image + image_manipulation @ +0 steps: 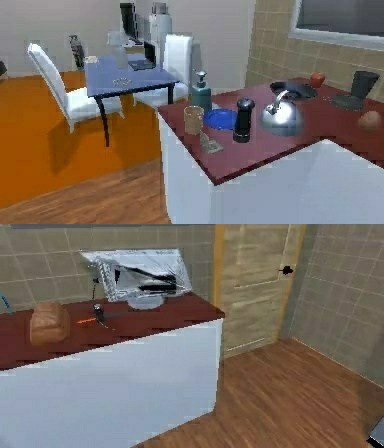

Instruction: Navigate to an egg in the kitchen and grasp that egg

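A dark red countertop [300, 135] on white cabinets crosses the forward view's right half. On it stand a steel kettle [281, 113], a black shaker [243, 120], a blue plate [217, 121], a brown cup [193, 118] and a teal pump bottle [201, 92]. A small reddish round thing [317, 80] sits near the tiled wall. A rounded brown thing [372, 120] lies at the right edge. In the arm side view a brown loaf [48, 324] rests on the same kind of countertop [160, 322], near a shiny silver appliance.
A blue dining table [125, 78] with white chairs [55, 82] stands on orange floor at the forward view's left. A dark pan [293, 90] lies at the counter's back. A wooden door [255, 284] and bare wood floor [290, 394] lie right of the counter in the arm side view.
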You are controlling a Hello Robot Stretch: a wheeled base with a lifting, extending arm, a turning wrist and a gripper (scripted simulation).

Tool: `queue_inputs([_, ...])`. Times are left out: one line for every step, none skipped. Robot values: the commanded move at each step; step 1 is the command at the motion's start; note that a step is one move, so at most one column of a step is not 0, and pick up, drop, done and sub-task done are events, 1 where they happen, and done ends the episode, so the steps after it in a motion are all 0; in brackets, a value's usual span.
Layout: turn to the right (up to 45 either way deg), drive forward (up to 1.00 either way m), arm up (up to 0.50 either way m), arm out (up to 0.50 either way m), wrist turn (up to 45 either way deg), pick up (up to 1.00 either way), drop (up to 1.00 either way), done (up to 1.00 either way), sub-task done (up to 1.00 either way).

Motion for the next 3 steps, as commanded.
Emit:
queue_inputs([-42.0, 0.00, 0.00, 0.00, 0.0, 0.00, 0.00, 0.00, 0.00])
queue_inputs([-3.0, 0.00, 0.00, 0.00, 0.0, 0.00, 0.00, 0.00, 0.00])
queue_inputs([45.0, 0.00, 0.00, 0.00, 0.0, 0.00, 0.00, 0.00, 0.00])
